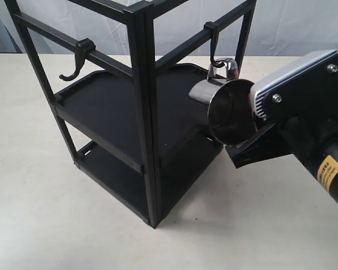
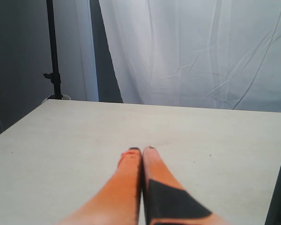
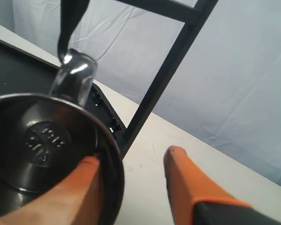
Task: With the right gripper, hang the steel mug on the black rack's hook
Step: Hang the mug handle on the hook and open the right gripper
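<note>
Hanging by its looped handle from the hook (image 1: 213,42), the steel mug (image 1: 224,104) lies tilted on its side, its open mouth turned toward my right gripper (image 1: 252,121). In my exterior view the handle sits at the hook's lower curl, just under the crossbar that carries the clip. The hook's shank drops straight from that crossbar on the right side of the black rack (image 1: 141,112), above the upper tray.

In my right wrist view the steel mug (image 3: 47,150) fills the lower corner, embossed lettering showing on its inner base; the lettering is partly legible. One orange finger (image 3: 79,187) lies inside the mouth, against the rim. The other finger (image 3: 187,187) stands well apart outside, over the table (image 3: 145,187), so the right gripper is spread wide and clamps nothing.

My left gripper (image 2: 141,152) hovers over bare tabletop, its two orange fingers (image 2: 126,183) pressed together and holding nothing. A second hook with a sweeping curved arm (image 1: 79,59) clips to the rack's left crossbar.
</note>
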{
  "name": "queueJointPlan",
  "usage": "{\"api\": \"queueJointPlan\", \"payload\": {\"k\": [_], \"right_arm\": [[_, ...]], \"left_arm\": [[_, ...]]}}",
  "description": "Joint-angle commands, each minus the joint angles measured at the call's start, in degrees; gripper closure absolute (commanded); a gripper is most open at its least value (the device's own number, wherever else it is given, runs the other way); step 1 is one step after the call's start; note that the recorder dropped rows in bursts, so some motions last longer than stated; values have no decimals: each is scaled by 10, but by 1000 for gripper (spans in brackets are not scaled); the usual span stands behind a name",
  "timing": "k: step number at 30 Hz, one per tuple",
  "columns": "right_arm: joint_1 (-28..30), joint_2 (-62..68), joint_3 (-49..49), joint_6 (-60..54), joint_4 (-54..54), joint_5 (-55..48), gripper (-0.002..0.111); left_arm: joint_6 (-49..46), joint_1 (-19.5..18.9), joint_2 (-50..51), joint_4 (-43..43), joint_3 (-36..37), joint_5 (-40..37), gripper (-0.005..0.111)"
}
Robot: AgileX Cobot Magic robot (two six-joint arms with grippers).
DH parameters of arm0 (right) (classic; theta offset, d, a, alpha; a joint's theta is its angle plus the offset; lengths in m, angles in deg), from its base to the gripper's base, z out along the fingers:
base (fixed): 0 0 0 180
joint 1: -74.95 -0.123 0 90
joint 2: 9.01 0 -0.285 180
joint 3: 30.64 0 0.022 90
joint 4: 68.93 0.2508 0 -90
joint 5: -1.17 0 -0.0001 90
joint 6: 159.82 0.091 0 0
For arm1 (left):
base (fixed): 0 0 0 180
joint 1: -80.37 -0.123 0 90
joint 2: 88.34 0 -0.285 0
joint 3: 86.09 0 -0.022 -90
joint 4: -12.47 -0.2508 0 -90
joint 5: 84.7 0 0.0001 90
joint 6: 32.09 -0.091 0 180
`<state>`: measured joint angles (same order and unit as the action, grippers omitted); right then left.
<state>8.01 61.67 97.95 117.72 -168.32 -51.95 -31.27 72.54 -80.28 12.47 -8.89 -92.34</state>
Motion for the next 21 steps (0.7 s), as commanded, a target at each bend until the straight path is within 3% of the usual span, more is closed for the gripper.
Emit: {"api": "queueJointPlan", "payload": {"k": [1,4,21], "right_arm": [[-1,-4,-4,-1,-4,-3,55],[-1,-4,-4,-1,-4,-3,45],[-5,-55,-5,-2,5,-6,45]], "left_arm": [[1,5,-3,4,0,3,105],[1,5,-3,4,0,3,105],[1,5,-3,4,0,3,105]]}}
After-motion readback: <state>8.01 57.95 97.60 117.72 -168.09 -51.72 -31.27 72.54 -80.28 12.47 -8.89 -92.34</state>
